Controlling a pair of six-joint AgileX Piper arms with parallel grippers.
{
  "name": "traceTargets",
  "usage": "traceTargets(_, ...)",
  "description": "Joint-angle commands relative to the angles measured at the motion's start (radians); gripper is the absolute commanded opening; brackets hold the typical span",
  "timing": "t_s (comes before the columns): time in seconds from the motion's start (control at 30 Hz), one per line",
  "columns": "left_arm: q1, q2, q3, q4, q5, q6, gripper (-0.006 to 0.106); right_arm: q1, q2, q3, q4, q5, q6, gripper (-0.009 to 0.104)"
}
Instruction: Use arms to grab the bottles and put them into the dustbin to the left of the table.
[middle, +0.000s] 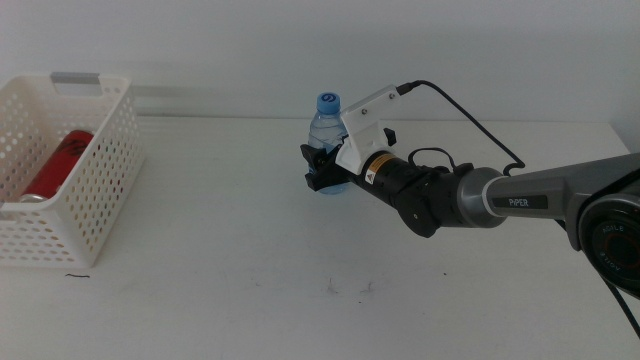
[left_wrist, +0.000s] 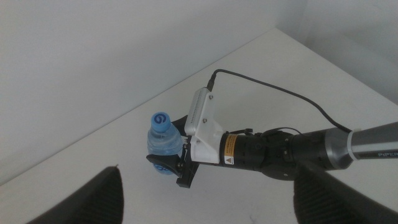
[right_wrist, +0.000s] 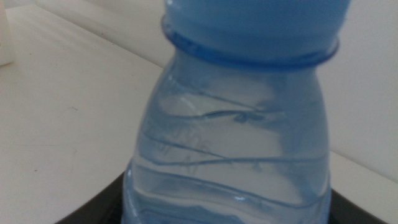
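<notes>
On the right arm (middle: 520, 200), white "PIPER" lettering is readable.

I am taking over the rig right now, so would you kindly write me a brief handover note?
Right pincer: around the water bottle, which stands upright mid-table; whether it is clamped cannot be told.
Left pincer: open, holding nothing, waiting above the table and out of the middle view.
Dustbin: at the table's left; the red can lies inside.
Done: can binned.
Left: carry the water bottle to the dustbin. No yellow bottle is visible.
</notes>
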Motion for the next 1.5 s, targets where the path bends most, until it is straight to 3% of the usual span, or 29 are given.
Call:
traceTargets(0.0,-0.006,-0.005,-0.001,0.001,-0.013,0.0,0.094,0.001,0.0,-0.008,-0.006,0.025,-0.009,0.024)
traceTargets(0.03,-0.006,-0.005,-0.001,0.001,-0.013,0.0,0.094,0.001,0.0,-0.008,0.004,0.061,0.0,0.053)
traceTargets(0.13,-0.006,-0.005,-0.001,0.001,-0.013,0.0,0.094,0.0,-0.022,-0.006,0.076,0.165,0.019,0.093)
traceTargets(0.37,-0.006,-0.005,-0.001,0.001,-0.013,-0.001,0.094,-0.009,-0.254,0.115,0.085,0.457,0.078,0.091)
traceTargets(0.53,-0.006,-0.005,-0.001,0.001,-0.013,-0.001,0.094,-0.005,-0.626,0.29,0.085,0.738,0.135,0.091)
traceTargets(0.67,-0.006,-0.005,-0.001,0.001,-0.013,0.001,0.094,0.003,-0.925,0.297,0.097,0.974,0.093,0.091)
traceTargets(0.9,-0.006,-0.005,-0.001,0.001,-0.013,0.001,0.094,0.003,-1.196,0.282,0.111,1.064,0.044,0.088)
traceTargets(1.3,-0.006,-0.005,-0.001,0.001,-0.013,-0.001,0.094,0.003,-1.204,0.282,0.148,1.085,0.046,0.087)
traceTargets(1.47,-0.079,-0.051,0.174,0.159,-0.21,-0.023,0.094,0.003,-1.204,0.282,0.148,1.085,0.046,0.087)
